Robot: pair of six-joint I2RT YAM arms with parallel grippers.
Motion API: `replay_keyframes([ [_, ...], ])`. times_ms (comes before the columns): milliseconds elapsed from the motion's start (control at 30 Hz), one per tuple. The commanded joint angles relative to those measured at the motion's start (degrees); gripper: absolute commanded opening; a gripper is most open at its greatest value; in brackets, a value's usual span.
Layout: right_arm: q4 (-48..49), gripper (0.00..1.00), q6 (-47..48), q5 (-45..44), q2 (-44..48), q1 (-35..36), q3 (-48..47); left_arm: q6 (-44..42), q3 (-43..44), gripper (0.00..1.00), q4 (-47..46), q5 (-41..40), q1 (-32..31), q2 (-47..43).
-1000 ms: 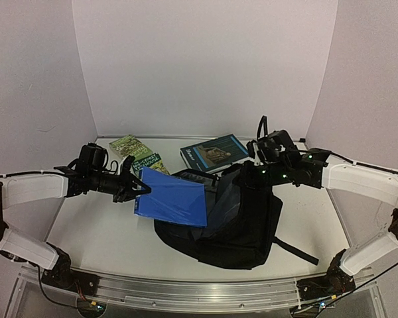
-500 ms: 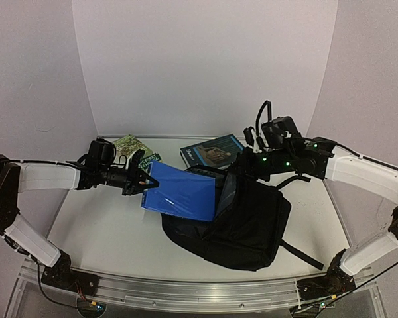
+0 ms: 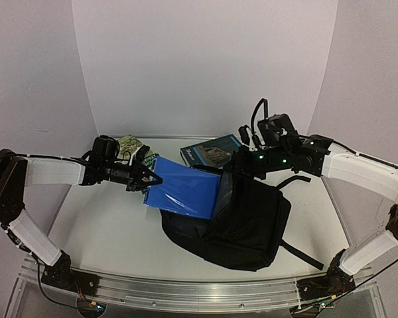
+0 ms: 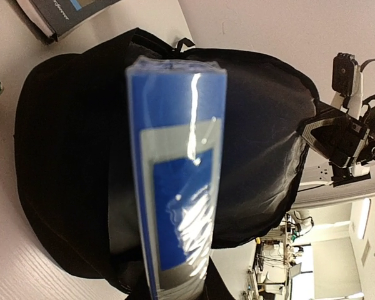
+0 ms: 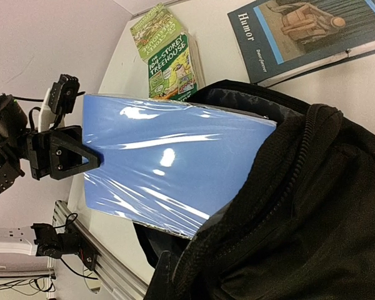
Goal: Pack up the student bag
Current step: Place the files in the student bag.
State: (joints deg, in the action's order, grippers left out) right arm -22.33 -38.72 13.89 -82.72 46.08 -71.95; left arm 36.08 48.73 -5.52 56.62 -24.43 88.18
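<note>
A white worktop (image 3: pixel 99 225) sits between pale, bare walls. The student bag (image 3: pixel 245 225) lies on it right of centre, its mouth turned to the left and its zippered rim lifted. The right pincer (image 3: pixel 237 165) is closed on that rim and holds it up. A blue book (image 3: pixel 186 192) in shiny plastic wrap is tilted, with its right end inside the bag's mouth. The left pincer (image 3: pixel 151 179) is clamped narrowly on the book's left edge. A dark book titled "Humor" (image 3: pixel 212 151) lies flat near the back wall, just behind the bag. Two green paperbacks (image 5: pixel 169 56) overlap on the worktop behind the left pincer.
</note>
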Motion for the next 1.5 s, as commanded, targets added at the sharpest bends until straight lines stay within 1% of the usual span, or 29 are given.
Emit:
replay_keyframes([
  [0, 5.1, 0.00, 1.4, 2.0, -0.8, 1.1, -5.0, 1.0, 2.7, 0.01, -3.1, 4.8, 0.2, 2.1],
  [133, 5.4, 0.00, 1.6, 2.5, -1.6, 1.5, -6.1, 1.4, 3.2, 0.01, -3.6, 5.9, -0.2, 4.3],
  [333, 6.1, 0.00, 1.6, 3.8, -2.7, 2.3, -7.6, 3.9, 4.3, 0.01, -8.5, 9.0, -2.9, 7.9],
  [400, 6.4, 0.00, 1.6, 3.9, -3.0, 2.7, -8.0, 6.7, 3.6, 0.01, -13.5, 10.0, -3.8, 8.7],
  [467, 6.7, 0.00, 1.6, 4.0, -3.5, 3.0, -8.3, 11.6, 2.2, 0.01, -20.3, 10.7, -4.4, 9.3],
  [533, 7.1, 0.00, 1.5, 4.0, -3.8, 3.2, -8.3, 17.3, 0.3, 0.01, -29.8, 11.4, -4.7, 10.4],
  [600, 7.6, 0.00, 1.4, 4.1, -4.1, 3.4, -8.4, 22.4, -0.9, 0.01, -35.6, 11.5, -5.2, 11.9],
  [667, 8.0, 0.00, 1.3, 4.3, -4.6, 3.5, -8.5, 24.3, -1.4, 0.00, -38.5, 10.8, -6.1, 13.4],
  [933, 8.5, 0.00, 1.7, 4.8, -5.8, 3.7, -9.4, 25.2, -0.5, 0.01, -41.0, 6.1, -10.8, 19.0],
  [1033, 8.5, 0.00, 1.8, 4.6, -5.9, 3.7, -9.2, 22.8, 0.7, 0.01, -38.3, 2.6, -12.2, 19.7],
  [1067, 8.5, 0.00, 1.8, 4.6, -6.0, 3.7, -9.1, 21.6, 1.1, 0.03, -36.8, 0.9, -12.9, 19.7],
  [1167, 8.6, 0.00, 1.9, 4.3, -6.2, 3.7, -8.5, 16.8, 3.1, 0.05, -29.7, -3.2, -14.7, 19.5],
  [1300, 8.7, 0.00, 1.9, 4.0, -6.4, 3.7, -7.8, 12.6, 4.7, 0.12, -23.1, -10.1, -16.7, 18.7],
  [1400, 9.0, 0.00, 1.8, 4.0, -6.6, 3.7, -7.4, 9.3, 7.0, 0.19, -17.4, -15.5, -18.9, 18.5],
  [1467, 9.1, 0.00, 1.8, 3.8, -6.7, 3.7, -7.3, 7.3, 9.2, 0.21, -13.8, -18.0, -20.3, 19.2],
])
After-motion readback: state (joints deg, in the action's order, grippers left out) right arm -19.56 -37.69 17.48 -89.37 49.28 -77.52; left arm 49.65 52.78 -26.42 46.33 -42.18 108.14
